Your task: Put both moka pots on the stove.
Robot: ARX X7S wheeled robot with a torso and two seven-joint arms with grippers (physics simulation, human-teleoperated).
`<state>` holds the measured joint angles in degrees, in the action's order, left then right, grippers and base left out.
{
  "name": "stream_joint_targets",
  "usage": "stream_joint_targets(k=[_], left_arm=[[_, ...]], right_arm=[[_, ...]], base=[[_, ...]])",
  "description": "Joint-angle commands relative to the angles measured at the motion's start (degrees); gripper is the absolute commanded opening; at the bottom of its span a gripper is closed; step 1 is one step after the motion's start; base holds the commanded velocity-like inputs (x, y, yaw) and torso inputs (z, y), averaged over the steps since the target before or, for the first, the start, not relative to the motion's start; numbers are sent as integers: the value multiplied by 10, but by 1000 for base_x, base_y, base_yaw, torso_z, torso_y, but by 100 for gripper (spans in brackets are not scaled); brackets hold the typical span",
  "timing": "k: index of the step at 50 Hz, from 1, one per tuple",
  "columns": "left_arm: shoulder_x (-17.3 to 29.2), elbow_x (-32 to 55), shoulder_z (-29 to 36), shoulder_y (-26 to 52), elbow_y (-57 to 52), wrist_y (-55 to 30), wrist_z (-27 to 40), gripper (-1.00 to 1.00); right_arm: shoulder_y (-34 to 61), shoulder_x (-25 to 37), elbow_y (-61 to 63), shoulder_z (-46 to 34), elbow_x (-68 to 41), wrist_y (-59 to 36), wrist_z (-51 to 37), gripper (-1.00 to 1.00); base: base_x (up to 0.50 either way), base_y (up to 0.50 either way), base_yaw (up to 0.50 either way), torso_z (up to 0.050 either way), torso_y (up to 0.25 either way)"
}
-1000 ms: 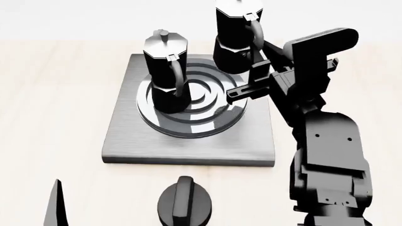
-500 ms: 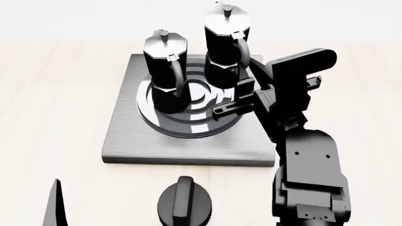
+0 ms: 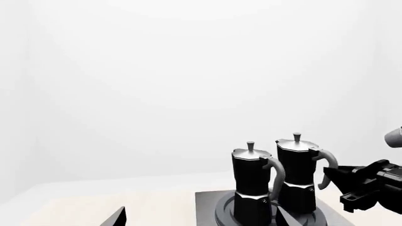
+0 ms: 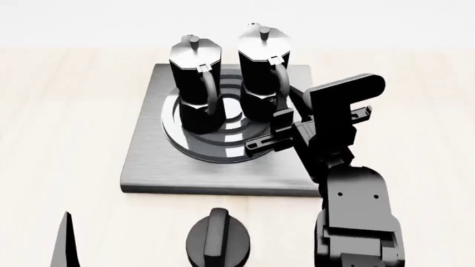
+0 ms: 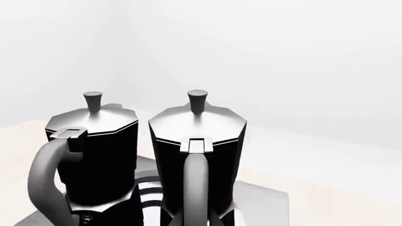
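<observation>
Standing side by side, two tall black faceted moka pots, the left pot (image 4: 194, 83) and the right pot (image 4: 261, 72), share the flat brushed-grey stove (image 4: 222, 167) at upper centre.
Right claw (image 4: 271, 130) sits at the right pot's handle; grip unclear. Left claw (image 4: 65, 242) pokes in lower left, state unclear. Round black dial knob (image 4: 218, 239) rests on the pale tabletop (image 4: 67, 128).

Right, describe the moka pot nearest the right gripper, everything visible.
The right-hand moka pot is tall, black and faceted, with a silver lid, a small knob on top, a thin silver waist band and a curved handle facing the robot. It stands upright on the ring burner of the stove, close beside the other moka pot; whether the two pots touch cannot be told. The right gripper is at its handle, though whether the jaws are closed on it cannot be told.
</observation>
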<state>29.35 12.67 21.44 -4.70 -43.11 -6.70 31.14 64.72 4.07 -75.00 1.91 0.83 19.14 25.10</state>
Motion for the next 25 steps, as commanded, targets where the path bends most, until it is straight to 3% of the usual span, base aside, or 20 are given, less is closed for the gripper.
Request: stream_joint_targets(k=[1,21,22,25], left_arm=[[1,1,0,-1,0,1,1,100],[1,2,3,4,4,1,1,100],[1,2,3,4,4,1,1,100],[1,1,4,3,3,1,2,100]], right_arm=[[2,-2,0,11,-4,-7,-15,-100],[-3,0,0,-8,-7,-18,-26,-100],[-3,0,0,-8,-7,-19,-26,100],[-4,0,0,-9,-7,-17,-28,100]], base=[[0,0,0,0,10],[0,0,0,0,0],[0,0,-3,0,0],[0,0,0,0,0]])
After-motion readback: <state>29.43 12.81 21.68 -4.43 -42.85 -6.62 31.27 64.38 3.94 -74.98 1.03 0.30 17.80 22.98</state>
